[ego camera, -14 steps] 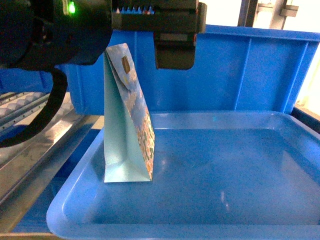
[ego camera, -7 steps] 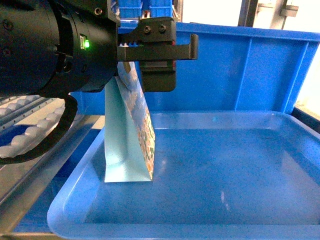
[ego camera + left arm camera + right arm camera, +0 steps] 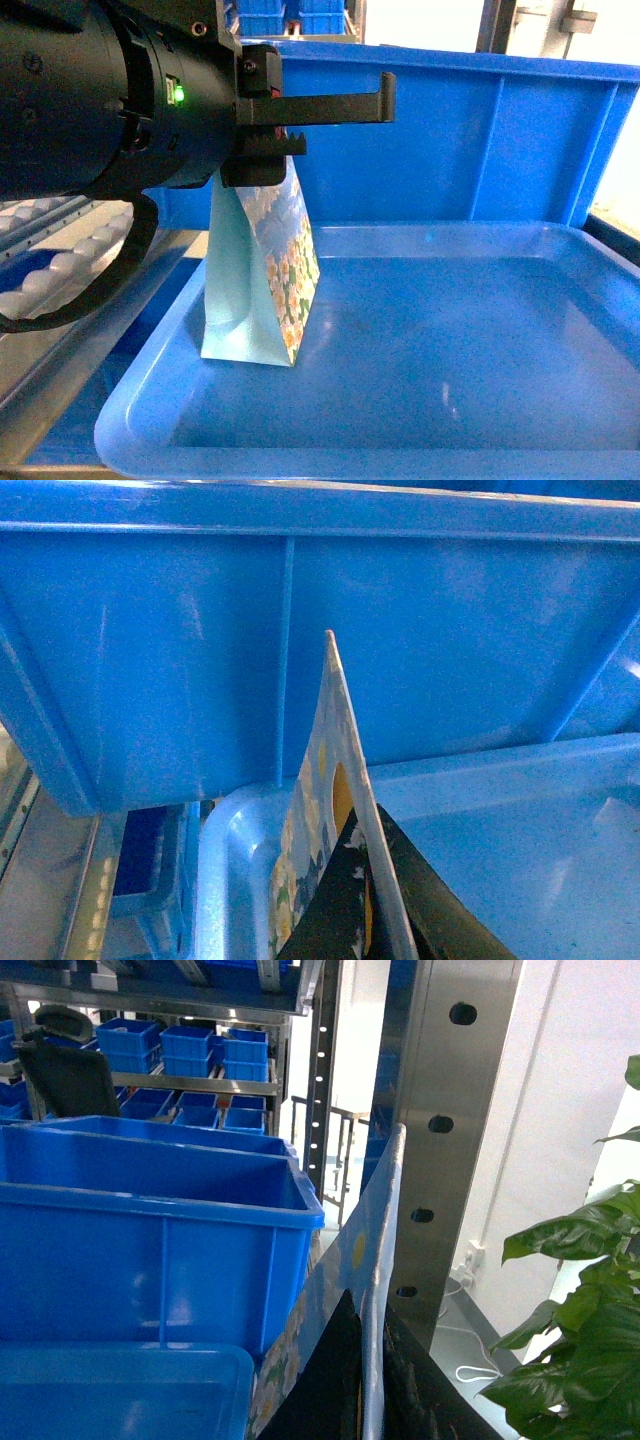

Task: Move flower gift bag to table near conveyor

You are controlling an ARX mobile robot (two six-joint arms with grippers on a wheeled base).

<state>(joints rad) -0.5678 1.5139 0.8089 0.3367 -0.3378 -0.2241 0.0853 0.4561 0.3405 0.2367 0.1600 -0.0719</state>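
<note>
The flower gift bag (image 3: 262, 290), pale teal with a floral face, stands in a blue tray (image 3: 450, 400). My left gripper (image 3: 262, 165) covers its top. In the left wrist view the black fingers (image 3: 325, 910) are shut on the bag's folded top (image 3: 320, 780), which sticks up past the left gripper (image 3: 365, 825). The right gripper (image 3: 372, 1310) is outside the head view; its wrist view shows it shut on the thin edge of a floral bag (image 3: 345, 1250). Whether that is the same bag, I cannot tell. The conveyor's white rollers (image 3: 60, 270) run at the left. The table is out of view.
A tall blue bin (image 3: 480, 140) stands right behind the tray. A perforated steel post (image 3: 450, 1140) rises just beyond the right gripper, with a green plant (image 3: 580, 1310) to its right. Shelves with several small blue bins (image 3: 190, 1050) stand further back.
The left gripper has rotated and come down over the bag's top, which showed freely a second ago. The bag has turned a little and shifted slightly left.
</note>
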